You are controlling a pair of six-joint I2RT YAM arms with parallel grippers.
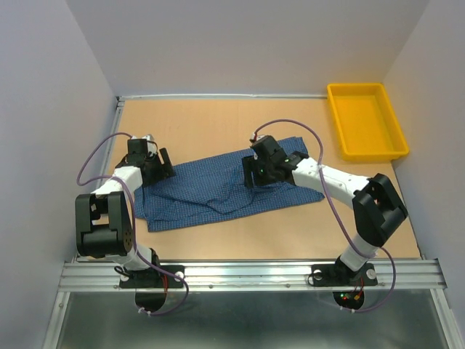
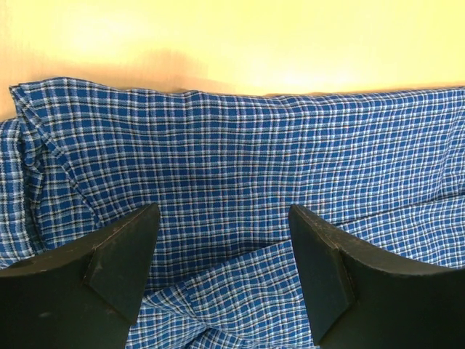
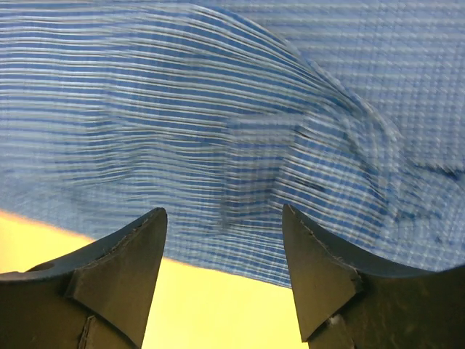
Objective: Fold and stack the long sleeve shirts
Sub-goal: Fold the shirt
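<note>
One long sleeve shirt (image 1: pixel 203 193) of fine blue check cloth lies roughly flat and partly folded across the middle of the table. My left gripper (image 1: pixel 161 166) stands over its left end. In the left wrist view this gripper (image 2: pixel 224 225) is open, with the shirt (image 2: pixel 240 145) and a folded flap below it and nothing pinched. My right gripper (image 1: pixel 256 173) is over the shirt's upper right part. In the blurred right wrist view this gripper (image 3: pixel 224 218) is open above the cloth's (image 3: pixel 218 109) edge and bare table, holding nothing.
A yellow bin (image 1: pixel 367 120) stands at the back right corner. The wooden tabletop (image 1: pixel 218 116) is walled at the back and on both sides. The arms' bases sit on the metal rail (image 1: pixel 247 275) at the near edge.
</note>
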